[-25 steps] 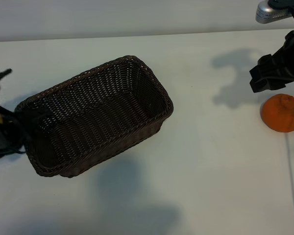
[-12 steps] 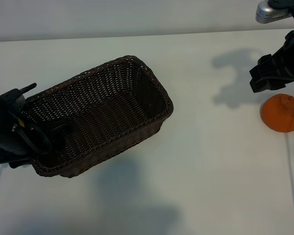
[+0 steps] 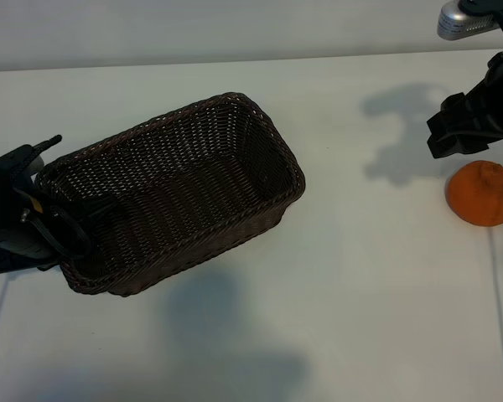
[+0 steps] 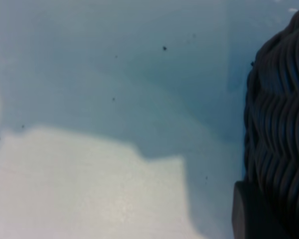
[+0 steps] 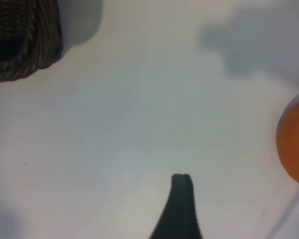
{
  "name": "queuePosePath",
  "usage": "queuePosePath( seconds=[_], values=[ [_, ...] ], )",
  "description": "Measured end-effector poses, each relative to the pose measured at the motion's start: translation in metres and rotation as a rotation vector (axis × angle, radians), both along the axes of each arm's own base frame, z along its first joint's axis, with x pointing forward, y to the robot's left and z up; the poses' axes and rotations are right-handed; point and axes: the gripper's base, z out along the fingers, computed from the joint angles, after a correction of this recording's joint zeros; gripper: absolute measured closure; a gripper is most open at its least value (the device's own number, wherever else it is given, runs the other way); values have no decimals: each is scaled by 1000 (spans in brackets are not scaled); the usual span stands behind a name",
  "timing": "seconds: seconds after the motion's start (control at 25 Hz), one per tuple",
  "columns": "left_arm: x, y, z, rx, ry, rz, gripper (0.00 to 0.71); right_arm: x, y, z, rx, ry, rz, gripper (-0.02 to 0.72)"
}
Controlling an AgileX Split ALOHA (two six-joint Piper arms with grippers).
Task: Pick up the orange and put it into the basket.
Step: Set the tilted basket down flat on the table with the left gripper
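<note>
Looking across the white table (image 3: 360,318), we find the orange (image 3: 483,193) lying near the right edge of the exterior view, well apart from the basket (image 3: 172,197), which sits toward the left. The right gripper (image 3: 465,126) hangs just beside the fruit, on its far side and a little toward the basket, so this arm is plainly the nearer one. Only one dark fingertip (image 5: 182,199) shows in its wrist view, with the orange (image 5: 295,144) off to one side rather than in line with it; we read its fingers as spread wide and holding nothing. We judge that the coming move turns on the left gripper pulling the basket toward the middle of the table.

Being round, the orange has no real long axis; its bumpy crown faces up and slightly away from us. The basket does have one, running diagonally from the near left to the far right, with its far-right short end the end nearest the fruit.

At the basket's near-left end we see the left gripper (image 3: 54,234) against the rim. From these views we can tell that it is pinching the wicker (image 4: 279,129), not merely resting against it.
</note>
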Motion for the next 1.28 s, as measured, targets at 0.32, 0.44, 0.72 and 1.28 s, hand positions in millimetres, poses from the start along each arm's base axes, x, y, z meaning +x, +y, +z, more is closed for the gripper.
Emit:
queuePosePath(
  seconds=[0.32, 0.44, 0.72, 1.28],
  values=[
    [1, -1, 0, -11, -10, -17, 556, 0, 0, 0, 0, 0, 0, 108],
    [1, -4, 1, -35, -14, -34, 556, 0, 0, 0, 0, 0, 0, 108],
    [-3, -4, 20, -90, -76, -101, 558, 0, 0, 0, 0, 0, 0, 108],
    [4, -13, 70, -170, -214, -230, 559, 0, 0, 0, 0, 1, 0, 108]
  ],
)
